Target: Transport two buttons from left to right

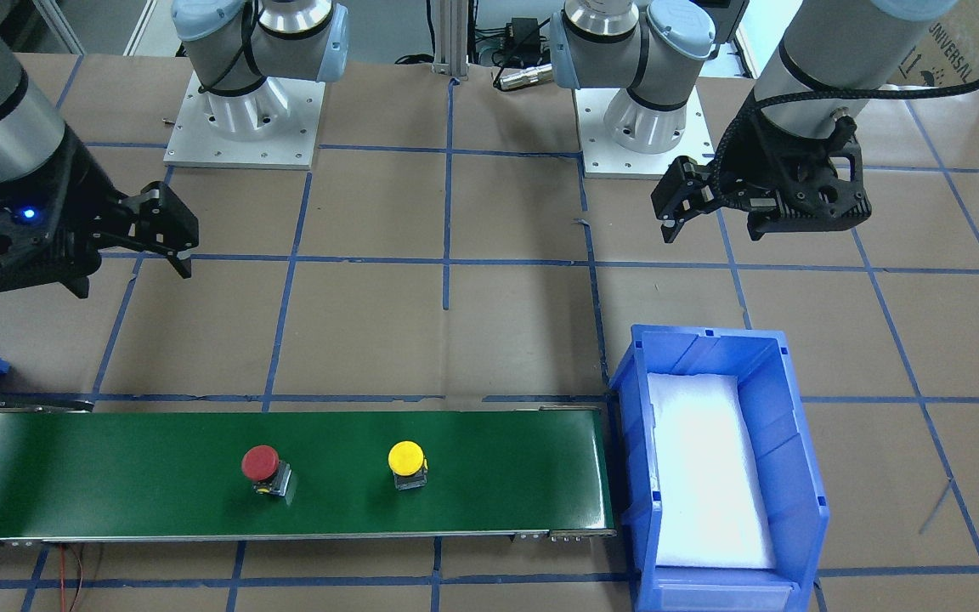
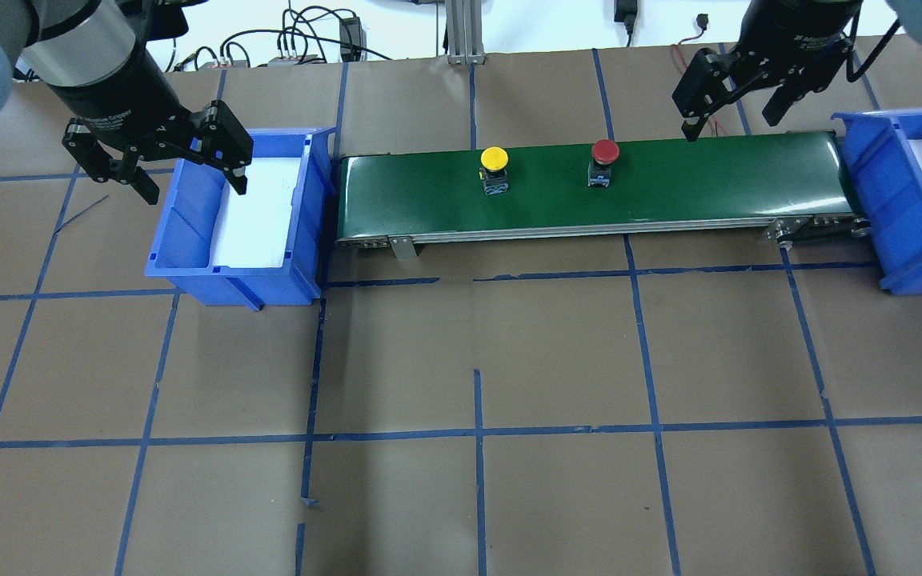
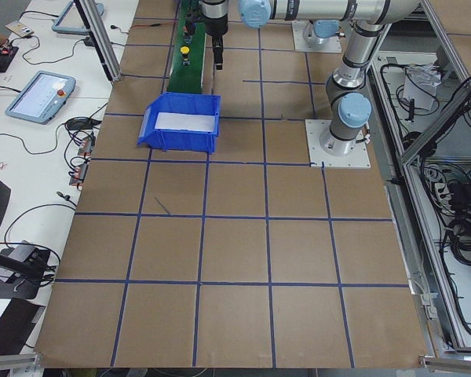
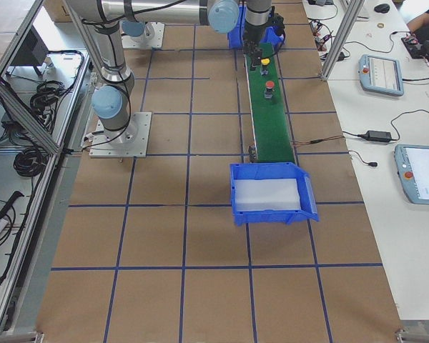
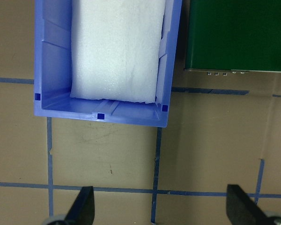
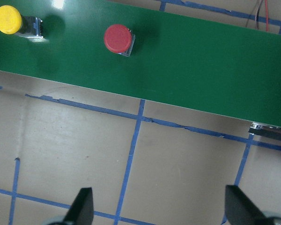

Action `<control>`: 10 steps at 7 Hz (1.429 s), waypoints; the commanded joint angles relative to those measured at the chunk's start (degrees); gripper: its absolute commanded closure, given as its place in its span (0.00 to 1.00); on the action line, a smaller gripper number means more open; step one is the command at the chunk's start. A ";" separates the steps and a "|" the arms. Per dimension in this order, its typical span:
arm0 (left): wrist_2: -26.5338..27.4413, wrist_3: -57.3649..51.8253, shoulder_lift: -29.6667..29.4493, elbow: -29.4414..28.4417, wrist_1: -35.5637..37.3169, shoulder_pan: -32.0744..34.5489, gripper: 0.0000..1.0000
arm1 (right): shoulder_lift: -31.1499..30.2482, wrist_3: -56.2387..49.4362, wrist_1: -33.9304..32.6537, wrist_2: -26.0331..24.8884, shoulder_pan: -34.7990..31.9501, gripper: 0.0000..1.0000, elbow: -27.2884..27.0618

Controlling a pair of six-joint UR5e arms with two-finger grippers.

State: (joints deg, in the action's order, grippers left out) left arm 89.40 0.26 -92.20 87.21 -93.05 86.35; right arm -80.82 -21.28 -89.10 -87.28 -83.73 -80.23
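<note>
The red button (image 1: 262,466) and the yellow button (image 1: 407,459) stand upright on the green conveyor belt (image 1: 116,484), apart from each other. In the overhead view the yellow button (image 2: 495,160) is left of the red button (image 2: 605,152). My left gripper (image 2: 189,172) is open and empty, above the left blue bin (image 2: 189,240). My right gripper (image 2: 737,100) is open and empty, above the table by the belt's robot-side edge, right of the red button. The right wrist view shows both the red button (image 6: 117,38) and the yellow button (image 6: 8,19) on the belt.
The left blue bin (image 1: 795,442) holds only a white foam pad and stands at the belt's left end. A second blue bin (image 2: 893,200) stands at the belt's right end. The table is brown board with blue tape lines. Both arm bases are at the table's robot side.
</note>
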 commanded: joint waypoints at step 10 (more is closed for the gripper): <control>0.16 0.00 0.00 0.50 0.07 -0.40 0.00 | 19.03 -63.85 -15.56 -7.12 8.23 0.01 0.70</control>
State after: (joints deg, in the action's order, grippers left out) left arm 89.63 0.26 -92.21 87.68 -92.99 85.99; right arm -62.64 -81.61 -102.52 -93.39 -75.46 -77.41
